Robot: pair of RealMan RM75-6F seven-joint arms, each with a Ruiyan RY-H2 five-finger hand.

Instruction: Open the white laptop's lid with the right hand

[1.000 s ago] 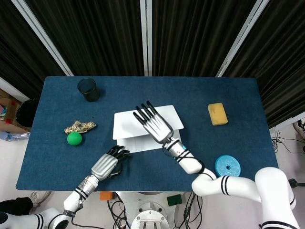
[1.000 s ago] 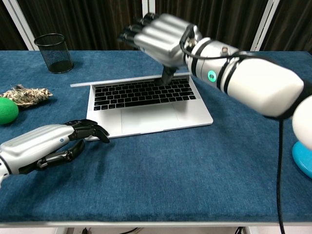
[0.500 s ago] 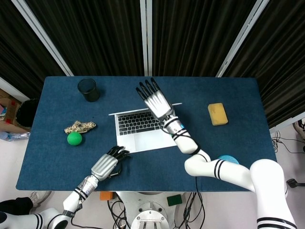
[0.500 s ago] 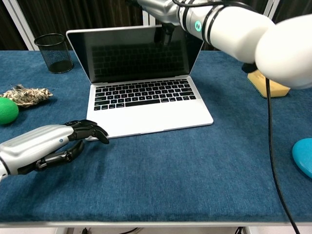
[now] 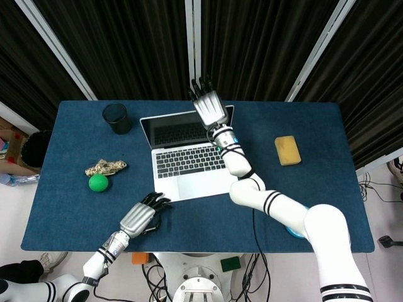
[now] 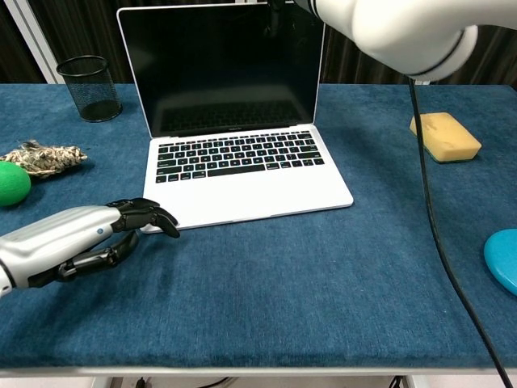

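Observation:
The white laptop [image 5: 189, 168] [image 6: 242, 179] stands open in the middle of the blue table, its dark screen [image 6: 218, 73] nearly upright. My right hand [image 5: 210, 108] is at the right part of the lid's top edge, fingers stretched out behind it. In the chest view only its thumb [image 6: 272, 16] shows, lying on the front of the screen, so the lid sits between thumb and fingers. My left hand [image 5: 141, 217] [image 6: 89, 242] rests on the table by the laptop's near left corner, fingers curled in, holding nothing.
A black mesh cup [image 5: 117, 118] [image 6: 90, 87] stands at the far left. A green ball [image 5: 97, 182] and a crumpled bundle [image 5: 106, 167] lie left of the laptop. On the right are a yellow sponge [image 5: 287, 150] [image 6: 445, 136] and a blue disc [image 6: 502, 260].
My right hand has swung the lid up from about half open to nearly upright, moving toward the far side of the table. The left hand has stayed still.

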